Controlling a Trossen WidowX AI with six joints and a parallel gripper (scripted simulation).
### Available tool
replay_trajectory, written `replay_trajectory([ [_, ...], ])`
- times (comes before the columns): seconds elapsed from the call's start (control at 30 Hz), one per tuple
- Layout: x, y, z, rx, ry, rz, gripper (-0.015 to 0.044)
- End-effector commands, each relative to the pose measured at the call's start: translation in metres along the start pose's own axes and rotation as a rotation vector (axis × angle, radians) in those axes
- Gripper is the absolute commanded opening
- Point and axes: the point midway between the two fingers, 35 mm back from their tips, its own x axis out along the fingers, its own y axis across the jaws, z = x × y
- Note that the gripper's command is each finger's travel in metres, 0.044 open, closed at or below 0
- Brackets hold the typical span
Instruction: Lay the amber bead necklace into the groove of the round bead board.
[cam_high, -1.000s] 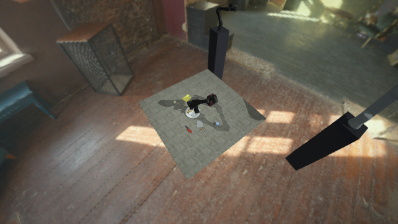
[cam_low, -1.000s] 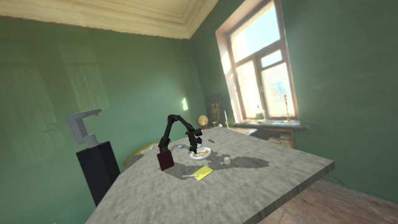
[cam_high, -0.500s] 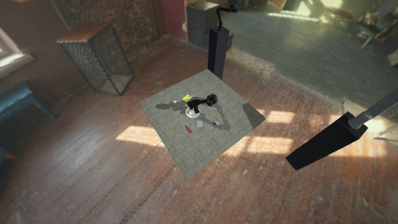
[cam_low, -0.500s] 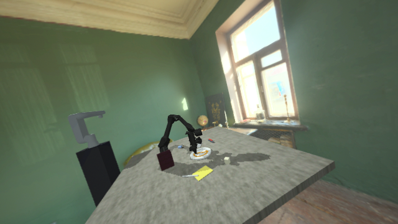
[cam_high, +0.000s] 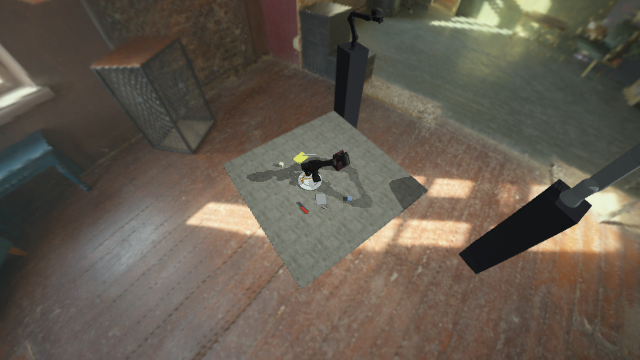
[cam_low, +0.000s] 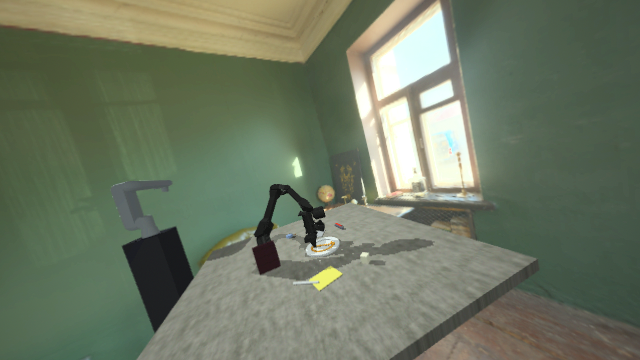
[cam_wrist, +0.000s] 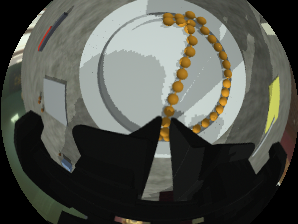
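Observation:
The amber bead necklace (cam_wrist: 182, 74) (cam_low: 325, 246) lies on the round white bead board (cam_wrist: 90, 75) (cam_low: 336, 250) (cam_high: 310, 188). In the wrist view one run of beads follows the groove along the right side, and the other run cuts across the inside of the ring from the top to my fingertips. Several beads bunch at the top. The left part of the groove holds no beads. My gripper (cam_wrist: 165, 121) (cam_low: 314, 244) is shut on the necklace at the near end of the board. Part of the necklace there is hidden by the fingers.
A yellow note (cam_high: 300, 158) (cam_low: 327, 278) (cam_wrist: 274, 100) with a white stick (cam_low: 303, 283) and a pale cube (cam_low: 364, 257) (cam_high: 281, 164) lie beside the board. A grey square (cam_wrist: 55, 99) (cam_high: 321, 199), a red and dark tool (cam_wrist: 46, 38) (cam_high: 303, 208) and a blue item (cam_wrist: 66, 162) (cam_high: 349, 199) lie on the other side.

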Motion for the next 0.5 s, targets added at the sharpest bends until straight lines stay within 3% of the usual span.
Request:
replay_trajectory([
  [0.0, -0.001, 0.000, 0.000, 0.000, 0.000, 0.000, 0.0000],
  [0.47, -0.006, 0.018, -0.012, 0.008, 0.003, 0.005, 0.0000],
])
